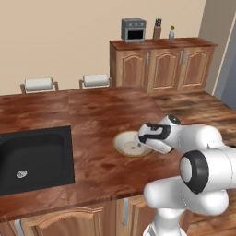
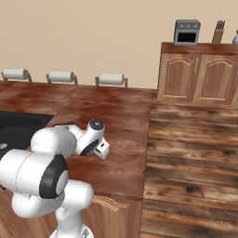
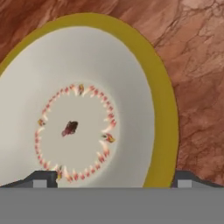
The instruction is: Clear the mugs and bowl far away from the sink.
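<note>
Hovering low over the bowl (image 3: 83,113), the pincer (image 3: 111,181) stands spread wide, grasping nothing. That bowl rests on the wooden bench (image 1: 97,120), right of the black sink (image 1: 34,156).

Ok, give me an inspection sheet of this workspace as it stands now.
Surface: reddish-brown wooden counter.
Job's things: bowl sits on the counter right of the sink, cream inside with a tan rim and a dark spot at its centre; mugs: nothing seen.
Clutter: nothing seen on the counter near the bowl.
Grippers: gripper hangs low over the bowl, jaws open, one tip over the bowl's inside and one beyond its rim; nothing held.
Cables: nothing seen.
Surroundings: stools along the far side; wooden cabinet by the wall carrying a small grey oven and a knife block; plank floor.
</note>
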You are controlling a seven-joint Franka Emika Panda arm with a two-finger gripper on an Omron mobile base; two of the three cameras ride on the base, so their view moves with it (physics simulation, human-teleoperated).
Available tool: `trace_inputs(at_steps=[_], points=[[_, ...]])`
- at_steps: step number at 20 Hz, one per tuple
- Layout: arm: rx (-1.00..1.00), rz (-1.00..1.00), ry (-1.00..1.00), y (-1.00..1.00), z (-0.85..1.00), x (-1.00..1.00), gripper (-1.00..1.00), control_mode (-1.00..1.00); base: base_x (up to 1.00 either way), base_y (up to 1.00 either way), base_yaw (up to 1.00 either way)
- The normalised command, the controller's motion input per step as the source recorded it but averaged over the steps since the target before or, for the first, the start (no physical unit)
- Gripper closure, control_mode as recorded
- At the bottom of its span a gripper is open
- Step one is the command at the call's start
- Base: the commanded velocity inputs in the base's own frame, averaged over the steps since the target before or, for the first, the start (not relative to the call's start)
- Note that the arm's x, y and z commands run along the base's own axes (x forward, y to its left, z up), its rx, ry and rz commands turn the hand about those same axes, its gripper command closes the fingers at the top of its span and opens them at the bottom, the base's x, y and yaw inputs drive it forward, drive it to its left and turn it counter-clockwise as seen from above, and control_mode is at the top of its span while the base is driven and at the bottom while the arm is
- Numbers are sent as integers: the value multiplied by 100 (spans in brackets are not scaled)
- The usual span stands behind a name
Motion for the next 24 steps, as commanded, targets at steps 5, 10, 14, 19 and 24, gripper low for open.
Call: trace_inputs(at_steps=[5, 10, 14, 19, 24], points=[[0, 0, 0, 31, -26, 24, 100, -100, 0, 0, 0], [0, 0, 0, 18, -11, 17, 100, -100, 0, 0, 0], [0, 0, 0, 9, 0, 1, 100, -100, 0, 0, 0], [0, -2, 0, 4, 13, 0, 100, -100, 0, 0, 0], [2, -17, 0, 0, 75, -27, 100, -100, 0, 0, 0]])
